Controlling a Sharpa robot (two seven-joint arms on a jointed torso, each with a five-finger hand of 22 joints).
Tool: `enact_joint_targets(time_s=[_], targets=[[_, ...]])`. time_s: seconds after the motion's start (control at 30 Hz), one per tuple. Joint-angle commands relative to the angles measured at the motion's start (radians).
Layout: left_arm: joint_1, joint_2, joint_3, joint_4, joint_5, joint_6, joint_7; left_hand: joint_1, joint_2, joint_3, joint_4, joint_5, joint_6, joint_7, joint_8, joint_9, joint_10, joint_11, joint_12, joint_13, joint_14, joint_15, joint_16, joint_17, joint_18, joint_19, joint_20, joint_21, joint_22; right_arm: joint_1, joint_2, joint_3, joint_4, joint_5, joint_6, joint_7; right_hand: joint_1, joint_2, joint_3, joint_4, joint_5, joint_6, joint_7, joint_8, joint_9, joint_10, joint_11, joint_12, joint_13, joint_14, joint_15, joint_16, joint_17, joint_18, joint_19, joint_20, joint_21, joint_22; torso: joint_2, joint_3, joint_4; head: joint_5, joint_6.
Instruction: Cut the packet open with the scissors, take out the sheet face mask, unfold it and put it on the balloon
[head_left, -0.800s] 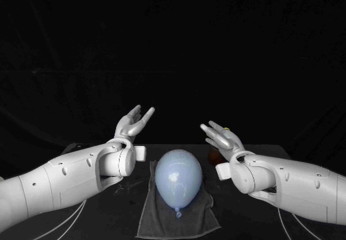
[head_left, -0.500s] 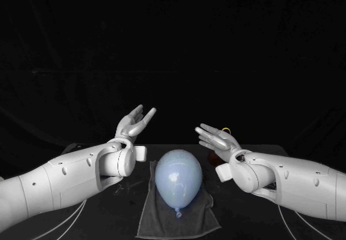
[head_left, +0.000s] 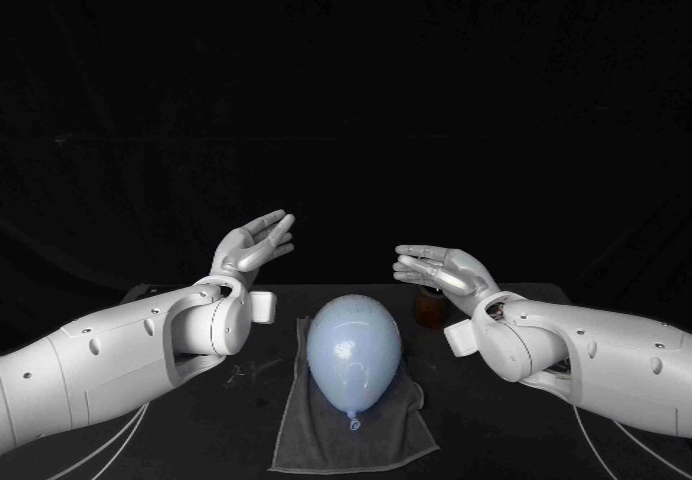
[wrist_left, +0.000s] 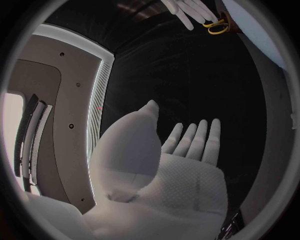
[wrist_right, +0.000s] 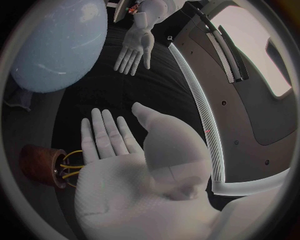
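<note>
left hand (head_left: 253, 246) and right hand (head_left: 441, 269) hung empty, fingers apart, flanking the balloon (head_left: 355, 350) on a grey towel (head_left: 312, 440), with the scissors (wrist_right: 70, 165) standing in a brown cup (wrist_right: 36, 162) beside the right hand.

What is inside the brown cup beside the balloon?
The scissors stand in the brown cup; their yellow handles show. The blades, and anything else inside, are covered by its wall.

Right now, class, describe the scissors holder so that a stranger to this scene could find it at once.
On the black table a pale blue balloon lies on a grey towel. Beside the balloon, on the right hand's side, stands a small cup. It alone is brown, with yellow scissor handles poking out.
</note>
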Motion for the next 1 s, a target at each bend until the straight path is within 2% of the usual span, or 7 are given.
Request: enact_joint_targets(time_s=[0.03, 0.2, 0.63, 0.7, 0.87, 0.9, 1.0], targets=[[0.002, -0.014, 0.001, 0.018, -0.004, 0.057, 0.026, 0.025, -0.001, 0.005, -0.003, 0.003, 0.093, 0.099, 0.039, 0.024, 0.121, 0.003, 0.018, 0.003, 0.150, -0.015, 0.056, 0.031, 0.043, 0.101, -0.003, 0.039, 0.013, 0.003, -0.017, 0.002, 0.008, -0.107, -0.044, 0.044, 0.022, -0.017, 0.022, -0.026, -0.012, 0.081, 0.105, 0.022, 0.012, 0.068, -0.012, 0.001, 0.001, 0.073, -0.017, 0.016, 0.007, 0.029, 0.149, -0.002, 0.067, 0.025, 0.003, 0.0018, -0.0012, 0.000, -0.003], [0.002, -0.041, 0.000, 0.044, -0.028, 0.100, 0.016, 0.075, -0.009, 0.005, -0.013, 0.003, 0.292, 0.094, 0.120, 0.072, 0.399, -0.049, 0.071, 0.014, 0.335, -0.073, 0.131, 0.070, 0.119, 0.245, -0.008, 0.099, 0.025, 0.008, -0.058, 0.004, 0.031, -0.223, -0.054, 0.017, 0.059, -0.062, 0.084, -0.082, -0.010, 0.202, 0.088, 0.046, 0.024, 0.161, -0.037, -0.007, 0.001, 0.185, -0.050, 0.042, 0.015, 0.052, 0.257, -0.010, 0.110, 0.031, 0.001, 0.0020, -0.0017, -0.005, -0.006], [0.001, -0.126, 0.000, 0.148, -0.099, 0.230, -0.025, 0.238, -0.063, 0.088, -0.046, 0.003, 0.418, 0.046, 0.153, 0.082, 0.589, -0.106, 0.037, 0.004, 0.518, -0.142, 0.186, 0.137, 0.121, 0.406, -0.080, 0.180, 0.047, 0.065, -0.147, 0.007, 0.052, -0.565, 0.019, -0.141, 0.087, -0.129, 0.130, -0.159, 0.018, 0.353, 0.019, 0.070, 0.035, 0.409, -0.123, -0.014, 0.007, 0.520, -0.168, 0.154, 0.103, 0.049, 0.509, -0.136, 0.325, 0.129, 0.012, 0.0064, 0.0015, -0.021, -0.012], [0.001, -0.137, 0.000, 0.163, -0.101, 0.244, -0.028, 0.227, -0.076, 0.087, -0.034, 0.003, 0.420, 0.047, 0.150, 0.081, 0.598, -0.106, 0.027, 0.004, 0.528, -0.143, 0.187, 0.143, 0.120, 0.410, -0.082, 0.184, 0.048, 0.075, -0.153, 0.007, 0.050, -0.610, 0.030, -0.164, 0.092, -0.129, 0.100, -0.167, 0.048, 0.380, -0.005, 0.071, 0.037, 0.455, -0.148, -0.021, 0.010, 0.673, -0.211, 0.256, 0.180, 0.050, 0.601, -0.182, 0.468, 0.211, 0.013, 0.0061, 0.0003, -0.025, -0.014], [0.001, -0.160, 0.000, 0.196, -0.102, 0.267, -0.032, 0.217, -0.084, 0.087, -0.022, 0.003, 0.422, 0.048, 0.147, 0.079, 0.605, -0.106, 0.017, 0.005, 0.534, -0.144, 0.187, 0.149, 0.120, 0.414, -0.084, 0.186, 0.048, 0.111, -0.168, 0.007, 0.045, -0.730, 0.062, -0.229, 0.078, -0.135, 0.097, -0.172, 0.067, 0.401, -0.021, 0.067, 0.044, 0.495, -0.171, -0.028, 0.023, 0.764, -0.234, 0.418, 0.304, 0.052, 0.646, -0.204, 0.591, 0.289, 0.012, 0.0058, 0.0004, -0.034, -0.018], [0.001, -0.163, 0.000, 0.201, -0.102, 0.270, -0.032, 0.215, -0.085, 0.087, -0.020, 0.003, 0.422, 0.048, 0.146, 0.079, 0.606, -0.106, 0.016, 0.005, 0.534, -0.144, 0.186, 0.150, 0.120, 0.414, -0.084, 0.186, 0.047, 0.119, -0.170, 0.007, 0.043, -0.751, 0.070, -0.244, 0.068, -0.136, 0.109, -0.171, 0.070, 0.400, -0.029, 0.061, 0.048, 0.509, -0.171, -0.032, 0.037, 0.773, -0.239, 0.670, 0.533, 0.034, 0.694, -0.209, 0.701, 0.411, 0.012, 0.0052, 0.0011, -0.036, -0.019], [0.001, -0.171, 0.000, 0.212, -0.099, 0.274, -0.032, 0.208, -0.090, 0.085, -0.012, 0.003, 0.421, 0.049, 0.143, 0.077, 0.606, -0.104, 0.009, 0.005, 0.535, -0.143, 0.184, 0.153, 0.119, 0.414, -0.083, 0.185, 0.046, 0.142, -0.174, 0.007, 0.036, -0.809, 0.086, -0.284, 0.052, -0.147, 0.128, -0.168, 0.068, 0.401, -0.024, 0.055, 0.061, 0.505, -0.175, -0.035, 0.055, 0.764, -0.233, 0.923, 0.803, 0.004, 0.763, -0.206, 0.882, 0.658, 0.012, 0.0051, 0.0022, -0.041, -0.017]])
